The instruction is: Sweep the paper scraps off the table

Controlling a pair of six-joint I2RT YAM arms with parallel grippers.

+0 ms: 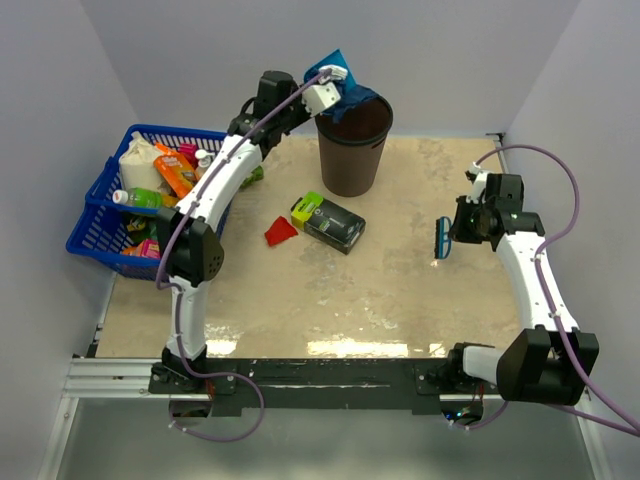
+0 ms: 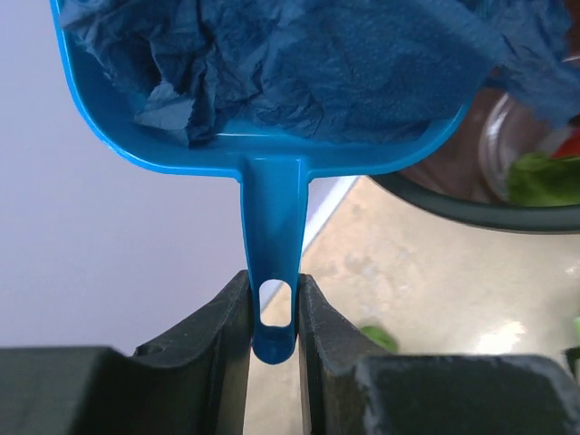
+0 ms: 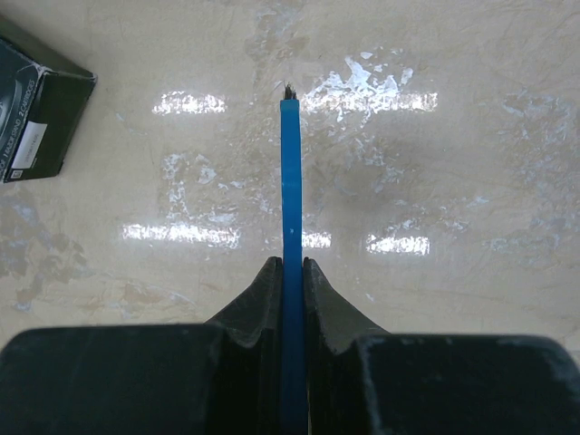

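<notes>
Left arm is stretched right out toward the far edge of the table [image 1: 400, 300]. The left gripper [image 2: 272, 292] is clenched on the handle of the blue dustpan [image 2: 263, 168], with both fingers pressed flat against the stem at its hanging hole. The pan is held up over the dark brown bin [image 1: 352, 150], which stands near the middle of the far edge. A big crumpled wad of blue paper [image 2: 317, 63] fills the pan and hangs past one side of it, over the bin's mouth. Looking down past the pan, 1 green piece [image 2: 542, 177] lies inside the bin, with a sliver of red next to it at the very edge of the view. There's also 1 small green scrap [image 2: 379, 338] on the table near the bin, on the left arm's side.

Over by the right edge, the right gripper [image 3: 290, 272] is clamped tight on a thin blue brush [image 1: 443, 238]. Its bristles point down at the table, but whether they touch the surface I cannot tell.

In the middle of the table the black-and-lime box [image 1: 330, 220] lies flat. 1 red scrap [image 1: 281, 232] sits just beside its left end, on bare table and well apart from both grippers. The blue basket [image 1: 90, 225], full of groceries, sits at the left edge toward the far-left corner, with its side just beside the left arm.
</notes>
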